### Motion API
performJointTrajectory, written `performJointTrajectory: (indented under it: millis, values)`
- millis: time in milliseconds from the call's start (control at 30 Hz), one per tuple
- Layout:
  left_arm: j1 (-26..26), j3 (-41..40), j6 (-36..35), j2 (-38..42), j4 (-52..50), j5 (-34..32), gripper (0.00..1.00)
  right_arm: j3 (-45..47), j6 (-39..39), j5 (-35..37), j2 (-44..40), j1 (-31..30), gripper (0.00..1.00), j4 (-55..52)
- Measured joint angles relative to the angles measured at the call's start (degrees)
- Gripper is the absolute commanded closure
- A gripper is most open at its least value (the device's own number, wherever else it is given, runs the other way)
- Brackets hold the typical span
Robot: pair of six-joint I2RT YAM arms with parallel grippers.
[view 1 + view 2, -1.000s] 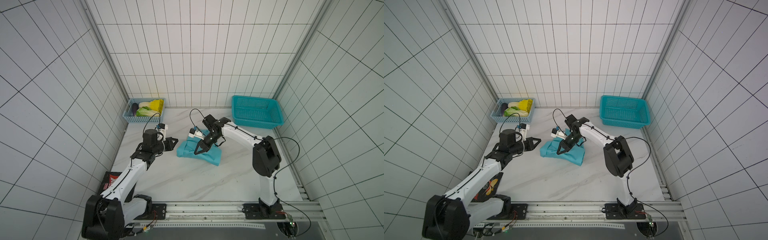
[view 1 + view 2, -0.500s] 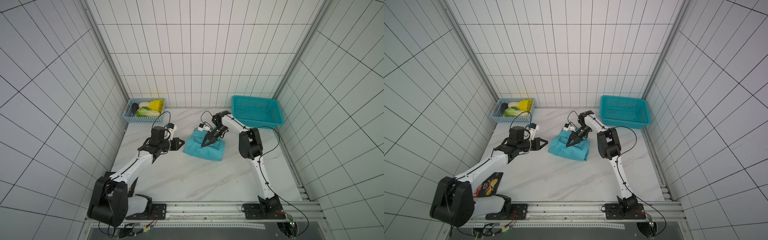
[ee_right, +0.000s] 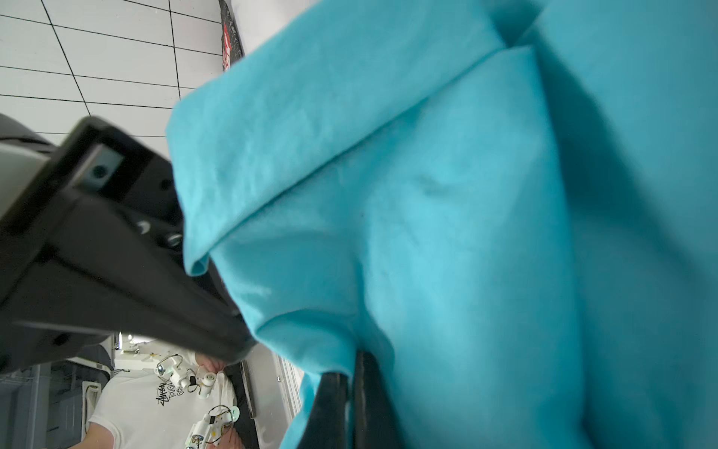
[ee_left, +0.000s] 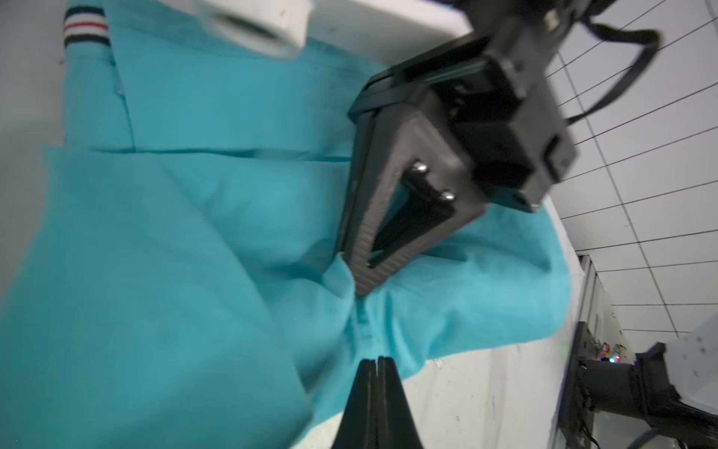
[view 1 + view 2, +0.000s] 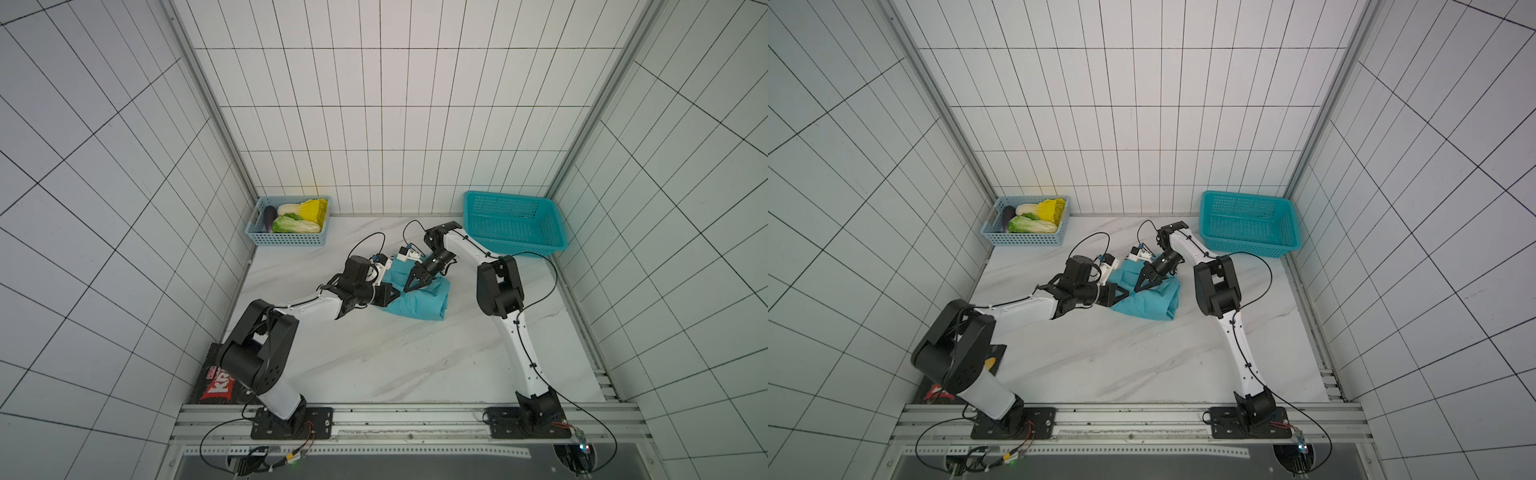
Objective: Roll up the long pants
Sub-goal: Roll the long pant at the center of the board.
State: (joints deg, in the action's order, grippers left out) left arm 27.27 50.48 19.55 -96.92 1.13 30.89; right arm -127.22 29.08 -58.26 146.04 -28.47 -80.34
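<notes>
The left gripper [image 5: 394,294] is shut on nothing, just by an edge of the pants [image 5: 420,305]; a fold just behind is pinched by the shut right gripper [image 5: 409,286]; the pants are bunched on the table [image 5: 374,357], likely so both sides get rolled together.

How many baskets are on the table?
2. A pale blue basket holding vegetables sits in the back left corner. A teal basket sits in the back right corner. Both show in both top views, and no other seems hidden.
</notes>
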Motion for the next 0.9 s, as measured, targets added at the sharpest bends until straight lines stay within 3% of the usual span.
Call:
performJointTrajectory:
  millis: [33, 167, 200, 233, 367, 433, 600, 633, 700, 767, 800, 900]
  values:
    - [-0.31, 0.72, -0.13, -1.33, -0.04, -0.15, 1.00, 0.00, 0.02, 0.00, 0.00, 0.07, 0.98, 0.17]
    - [-0.76, 5.35, -1.22, -6.51, -1.42, -1.68, 1.00, 0.02, 0.13, 0.00, 0.00, 0.39, 0.64, 1.20]
    - [-0.79, 6.23, -1.42, -7.56, -1.42, -2.16, 1.00, 0.11, 0.04, 0.00, -0.09, 0.39, 0.31, 1.44]
    - [-0.76, 6.75, -1.53, -8.28, -1.40, -2.43, 1.00, 0.55, -0.09, -0.07, -0.39, 0.44, 0.13, 1.81]
    - [-1.11, 7.52, -1.79, -10.97, -1.60, -2.86, 1.00, 7.58, -3.02, 2.71, -6.80, 0.85, 0.01, 7.52]
    - [-1.49, 7.61, -1.84, -11.65, -1.51, -2.67, 1.00, 11.32, -6.27, 7.93, -12.35, 0.98, 0.01, 11.39]
    - [-1.95, 8.00, -1.90, -11.82, -1.70, -2.45, 1.00, 20.98, -13.79, 31.06, -33.35, 0.76, 0.01, 23.63]
    - [-1.99, 8.09, -1.90, -11.82, -1.79, -2.47, 1.00, 22.97, -14.36, 34.53, -37.31, 0.33, 0.07, 25.59]
    - [-2.12, 8.17, -2.03, -11.82, -1.86, -2.47, 1.00, 29.24, -15.63, 41.00, -46.95, -2.60, 0.37, 31.28]
    - [-2.25, 8.24, -2.05, -11.87, -2.05, -2.38, 1.00, 35.63, -16.65, 43.45, -54.03, -7.21, 0.86, 36.15]
    - [-2.29, 8.24, -2.05, -11.87, -2.14, -2.34, 1.00, 39.06, -17.75, 43.80, -56.74, -9.46, 1.00, 38.69]
    - [-2.43, 8.35, -2.03, -11.93, -2.25, -2.10, 1.00, 46.75, -21.09, 42.64, -58.86, -13.99, 1.00, 43.91]
